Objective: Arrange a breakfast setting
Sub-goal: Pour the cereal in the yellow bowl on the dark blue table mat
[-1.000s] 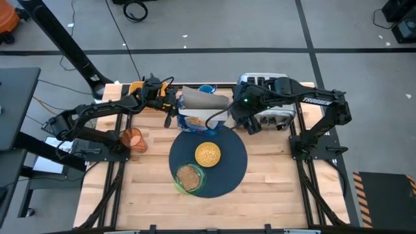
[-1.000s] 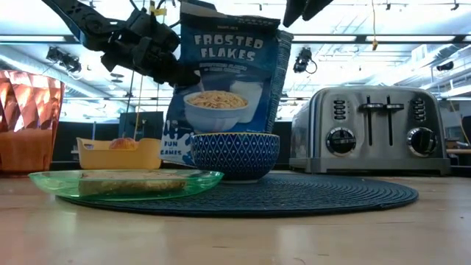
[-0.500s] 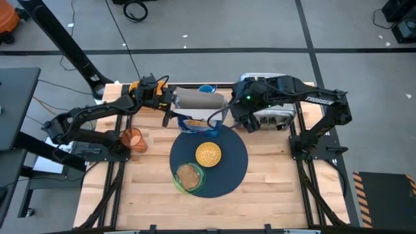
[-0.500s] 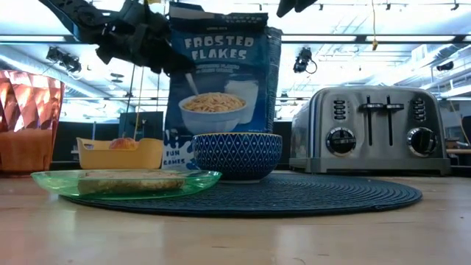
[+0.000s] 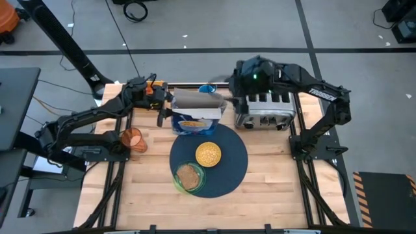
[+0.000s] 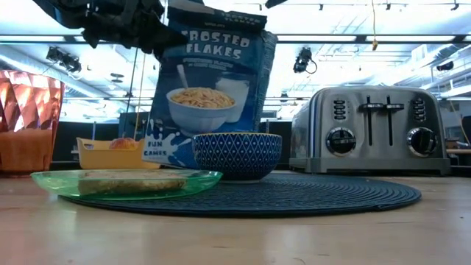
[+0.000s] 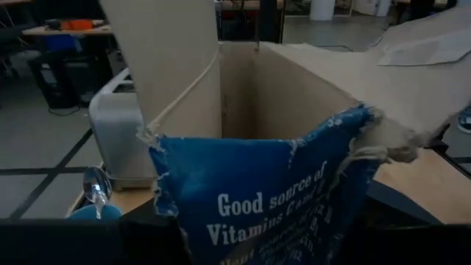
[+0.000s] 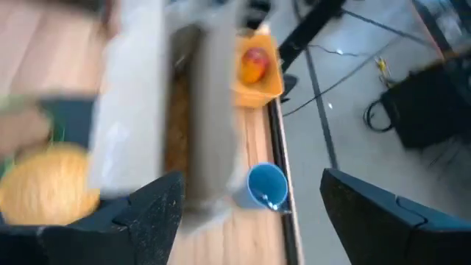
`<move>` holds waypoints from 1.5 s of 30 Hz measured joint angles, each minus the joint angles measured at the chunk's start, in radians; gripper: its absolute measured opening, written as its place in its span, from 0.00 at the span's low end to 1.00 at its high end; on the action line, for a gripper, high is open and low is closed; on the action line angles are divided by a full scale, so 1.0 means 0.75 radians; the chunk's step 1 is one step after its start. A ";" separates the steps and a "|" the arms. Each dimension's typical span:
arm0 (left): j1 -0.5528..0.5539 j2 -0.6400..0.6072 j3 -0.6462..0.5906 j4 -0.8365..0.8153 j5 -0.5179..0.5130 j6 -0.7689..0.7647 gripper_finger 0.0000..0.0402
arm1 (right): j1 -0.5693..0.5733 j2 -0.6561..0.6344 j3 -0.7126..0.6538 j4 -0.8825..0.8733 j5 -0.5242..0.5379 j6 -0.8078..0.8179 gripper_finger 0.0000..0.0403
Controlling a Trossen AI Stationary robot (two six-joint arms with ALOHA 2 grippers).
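A blue cereal box (image 5: 194, 117) stands at the mat's (image 5: 229, 170) far edge, its top open. My left gripper (image 5: 164, 109) is open at the box's top left corner (image 7: 221, 169), one finger on either side. My right gripper (image 8: 250, 193) hangs open above the far edge, over the blue cup (image 8: 265, 184), which holds the spoon (image 7: 96, 188). On the mat sit the blue cereal bowl (image 5: 208, 154) and the green plate with toast (image 5: 188, 177). The orange tumbler (image 5: 132, 138) stands at the left. The red apple (image 8: 253, 65) lies in the tray (image 8: 259, 81). My left gripper comes level from the table's left at the box's upper left side (image 7: 184, 184). Its fingers stand half open around that side. Whether either finger touches the cardboard, I cannot tell. The box's lower end is hidden behind the bowl.
The silver toaster (image 5: 263, 110) stands at the far right, beside the mat and under my right arm. Bare wooden tabletop (image 5: 279, 188) lies along the near edge and to both sides of the mat.
My left gripper has opened and drawn up and toward the table's left edge. The cereal box has shifted a little to the left with it. My right gripper has pulled away from the box, up and toward the far edge.
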State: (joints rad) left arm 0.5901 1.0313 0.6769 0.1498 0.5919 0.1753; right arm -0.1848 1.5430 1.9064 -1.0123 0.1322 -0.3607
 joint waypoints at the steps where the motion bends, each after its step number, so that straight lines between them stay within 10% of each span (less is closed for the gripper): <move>1: -0.012 -0.002 0.000 0.003 -0.020 0.000 0.51 | -0.016 0.007 0.000 0.032 -0.025 0.059 0.78; 9: -0.087 0.021 0.001 -0.003 -0.123 0.060 0.51 | -0.083 0.138 -0.035 0.096 -0.337 0.165 0.73; 20: -0.091 0.021 0.000 0.000 -0.137 0.156 0.51 | -0.090 0.305 -0.034 0.117 -0.283 0.265 0.61; 32: -0.058 0.020 0.000 0.018 -0.160 0.060 0.51 | -0.090 0.319 -0.034 0.129 -0.329 0.418 0.05; 45: -0.032 -0.011 0.060 -0.040 -0.205 0.006 0.67 | -0.054 0.243 -0.035 0.096 -0.232 0.662 0.01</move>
State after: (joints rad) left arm 0.5663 1.0233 0.7219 0.1198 0.4383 0.1795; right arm -0.2250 1.7253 1.8805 -0.9404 -0.0421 0.1362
